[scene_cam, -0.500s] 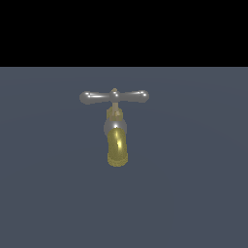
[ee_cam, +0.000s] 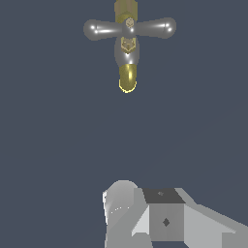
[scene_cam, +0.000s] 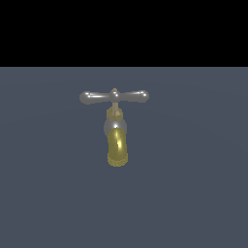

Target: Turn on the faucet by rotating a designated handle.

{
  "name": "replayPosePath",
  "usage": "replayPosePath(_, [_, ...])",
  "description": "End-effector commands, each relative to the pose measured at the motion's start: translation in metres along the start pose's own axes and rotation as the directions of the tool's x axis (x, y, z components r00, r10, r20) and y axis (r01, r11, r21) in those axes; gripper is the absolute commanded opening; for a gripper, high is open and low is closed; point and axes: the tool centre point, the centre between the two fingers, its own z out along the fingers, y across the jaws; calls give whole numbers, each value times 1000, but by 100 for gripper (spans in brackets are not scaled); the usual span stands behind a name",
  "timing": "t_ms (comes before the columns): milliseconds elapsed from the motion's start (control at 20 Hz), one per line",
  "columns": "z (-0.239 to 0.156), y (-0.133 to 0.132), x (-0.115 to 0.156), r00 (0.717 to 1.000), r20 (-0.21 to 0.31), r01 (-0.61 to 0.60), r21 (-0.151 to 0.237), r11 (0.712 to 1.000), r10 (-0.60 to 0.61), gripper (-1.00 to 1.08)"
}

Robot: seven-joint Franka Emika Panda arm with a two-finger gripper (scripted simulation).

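Flat slate-grey ground fills the lower part of the exterior view, under a plain black band along the top.

Exterior view:
- Faucet: small tap standing alone near the middle of the grey ground. Shiny yellow-brass spout curving down toward the camera, ribbed rim at the nozzle, grey collar above the spout.
- Handle: slim silver-grey crossbar set level across the top of the faucet, rounded bulb at each end, small brass knob at the centre. Wider than the spout.
- No part of the arm appears in this view.

Wrist view:
- Faucet: seen from above and at a distance, brass spout tip pointing toward the camera.
- Handle: crossbar lying across the faucet body, both bulb ends clear.
- Gripper: pale grey and white blocky body at the frame's edge, well apart from the faucet and touching nothing. Fingertips not visible; whether the jaws stand wide or narrow cannot be told.
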Motion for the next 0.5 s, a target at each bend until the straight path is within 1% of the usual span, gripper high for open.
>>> replayPosePath(0, [4, 3, 1, 1000, -1, 23, -1, 1000, -23, -100])
replayPosePath(250, [16, 14, 6, 995, -4, 95, -3, 995, -95, -100])
replayPosePath(450, [28, 25, 11, 985, -7, 173, -7, 985, -173, -100])
